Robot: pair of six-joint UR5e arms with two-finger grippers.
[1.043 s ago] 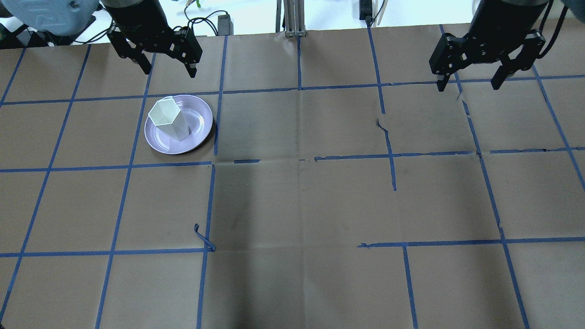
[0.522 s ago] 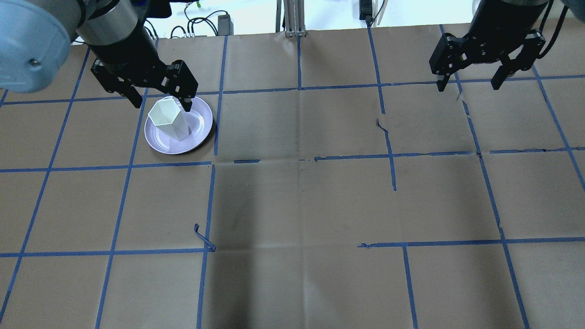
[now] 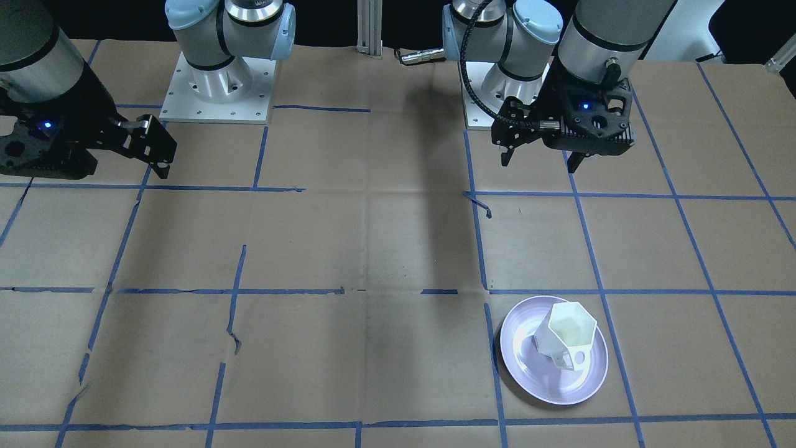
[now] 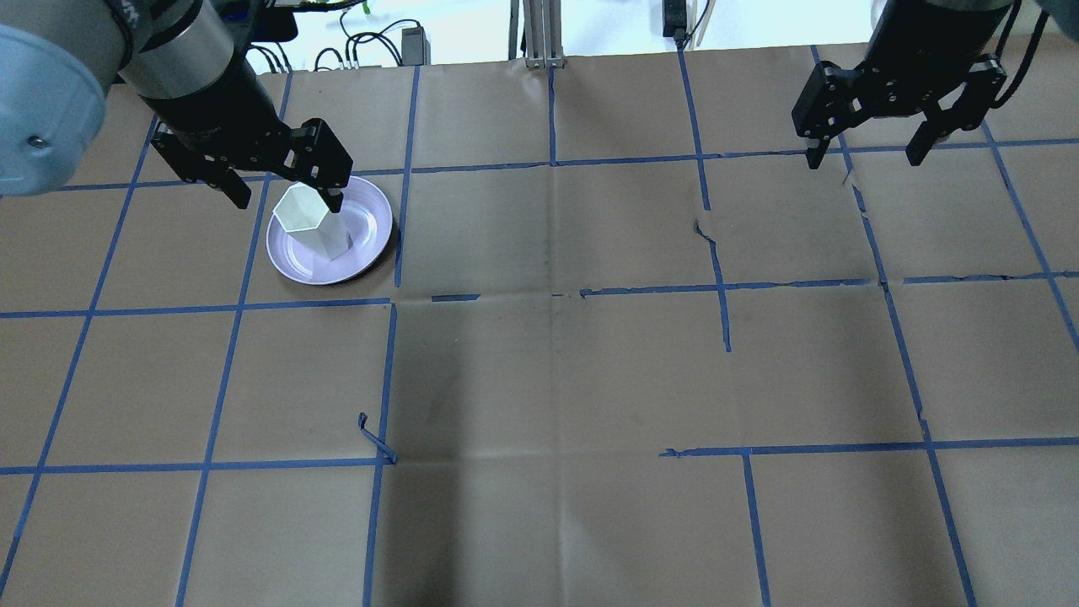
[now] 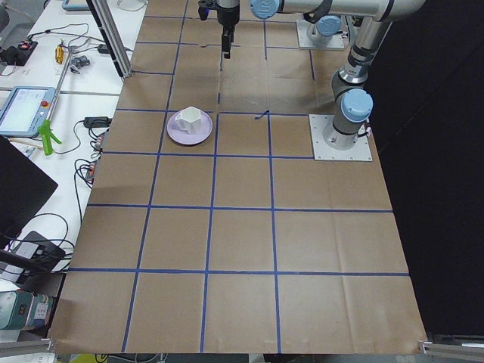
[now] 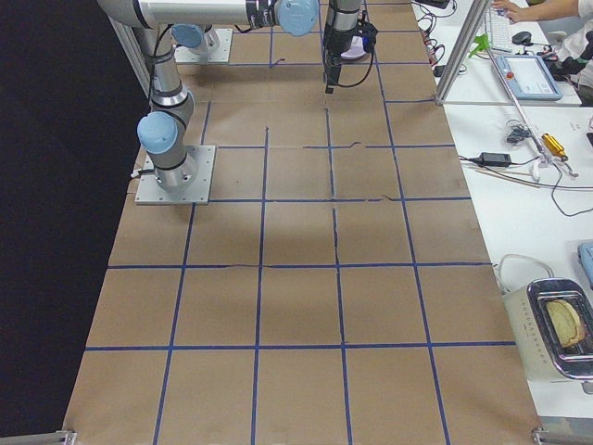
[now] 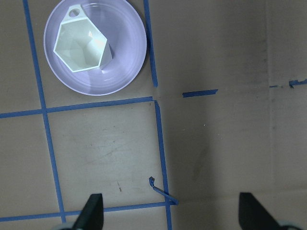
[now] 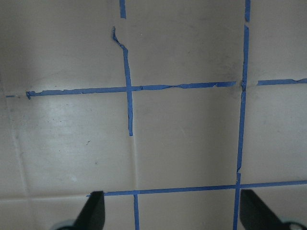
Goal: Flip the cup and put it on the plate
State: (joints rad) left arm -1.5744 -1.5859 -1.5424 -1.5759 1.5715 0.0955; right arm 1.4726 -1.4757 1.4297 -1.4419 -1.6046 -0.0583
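The white hexagonal cup (image 4: pixel 305 221) stands upright, mouth up, on the lavender plate (image 4: pixel 367 244) at the table's left. Both also show in the front view, the cup (image 3: pixel 566 333) on the plate (image 3: pixel 519 354). My left gripper (image 4: pixel 287 202) is open and empty, held high. In the overhead view it overlaps the plate's far rim. In the left wrist view its fingertips (image 7: pixel 93 213) frame bare table, with the cup (image 7: pixel 81 45) and plate (image 7: pixel 127 57) far below at the upper left. My right gripper (image 4: pixel 862 160) is open and empty at the far right.
The table is brown paper (image 4: pixel 556 379) with a blue tape grid. A loose curl of tape (image 4: pixel 375 443) sticks up near the front left. The arm bases (image 3: pixel 214 87) stand at the robot's side of the table.
My left gripper has come down the overhead view from beyond the plate to over its far rim, still open. Cup, plate and right arm have not moved.
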